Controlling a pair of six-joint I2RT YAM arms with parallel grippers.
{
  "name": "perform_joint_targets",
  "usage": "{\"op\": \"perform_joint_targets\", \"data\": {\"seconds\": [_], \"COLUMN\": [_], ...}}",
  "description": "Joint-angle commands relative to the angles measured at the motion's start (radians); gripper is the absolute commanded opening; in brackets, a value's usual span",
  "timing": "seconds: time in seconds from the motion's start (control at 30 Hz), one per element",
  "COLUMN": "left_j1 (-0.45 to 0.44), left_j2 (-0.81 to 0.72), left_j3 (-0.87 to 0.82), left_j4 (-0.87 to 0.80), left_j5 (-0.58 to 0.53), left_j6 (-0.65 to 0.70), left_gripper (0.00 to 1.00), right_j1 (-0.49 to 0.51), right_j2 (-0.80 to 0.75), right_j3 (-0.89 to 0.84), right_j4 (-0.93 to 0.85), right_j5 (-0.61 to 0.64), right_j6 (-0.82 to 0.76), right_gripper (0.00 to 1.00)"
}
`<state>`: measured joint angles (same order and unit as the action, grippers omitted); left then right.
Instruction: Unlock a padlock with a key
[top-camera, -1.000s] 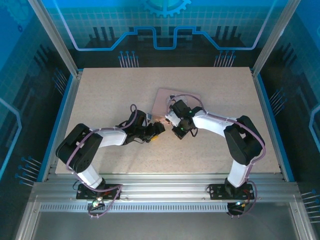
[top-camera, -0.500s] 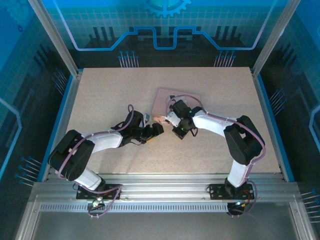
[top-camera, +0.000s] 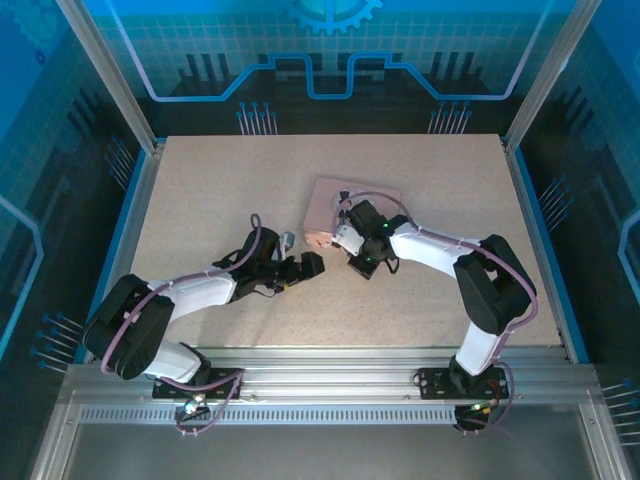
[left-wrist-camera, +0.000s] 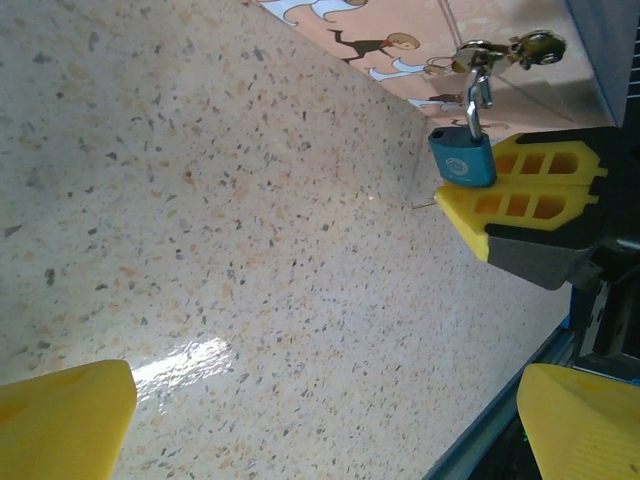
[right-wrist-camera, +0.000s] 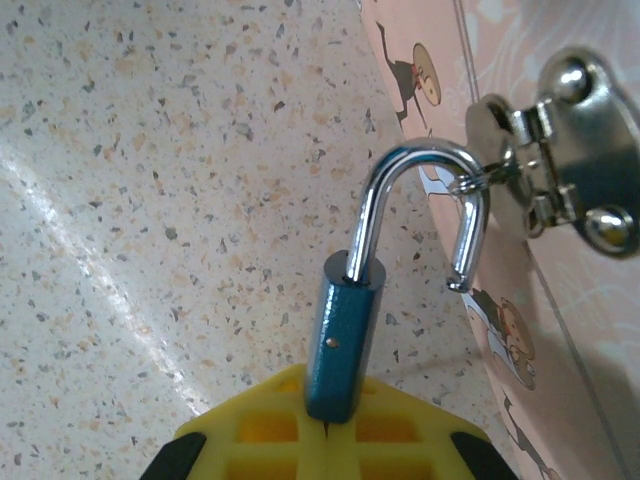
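The right end effector is clenched on the blue body of the padlock, which stands out of the yellow fingertips toward 12 o'clock. The silver shackle arcs over toward 1 o'clock. Its short leg hangs free of the body, so the lock is open, and it is hooked through a small ring on the hasp of the pink box at 2 o'clock. The speckled table lies beneath. The left end effector is released, its yellow fingers spread wide with nothing between them. In its wrist view the padlock sits well apart at 2 o'clock, just beside the box's edge. In the top view the left end effector lies at 8 o'clock of the right one, near but not touching.
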<state>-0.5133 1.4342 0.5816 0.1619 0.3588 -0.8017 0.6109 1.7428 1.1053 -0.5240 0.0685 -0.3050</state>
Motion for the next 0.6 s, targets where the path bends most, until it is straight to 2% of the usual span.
{"op": "perform_joint_targets", "data": {"seconds": [0.0,0.33,0.57], "left_j1": [0.006,0.006,0.006], "left_j2": [-0.02,-0.011,-0.004], "left_j3": [-0.02,-0.022,-0.029], "left_j4": [0.005,0.019,0.034], "left_j5": [-0.009,-0.005,-0.008], "left_j6": [0.024,0.021,0.007], "left_gripper": [0.99,0.99,0.99], "right_j1": [-0.005,0.028,0.041], "right_j2": [-0.001,-0.056,-0.026], "right_j3": [0.007,-0.053,-0.009], "right_j4": [-0.036,0.038,0.02], "right_j5": [-0.017,0.036,0.062], "right_j6": [-0.071,-0.157,-0.235], "right_gripper": [0.0,0.0,0.0]}}
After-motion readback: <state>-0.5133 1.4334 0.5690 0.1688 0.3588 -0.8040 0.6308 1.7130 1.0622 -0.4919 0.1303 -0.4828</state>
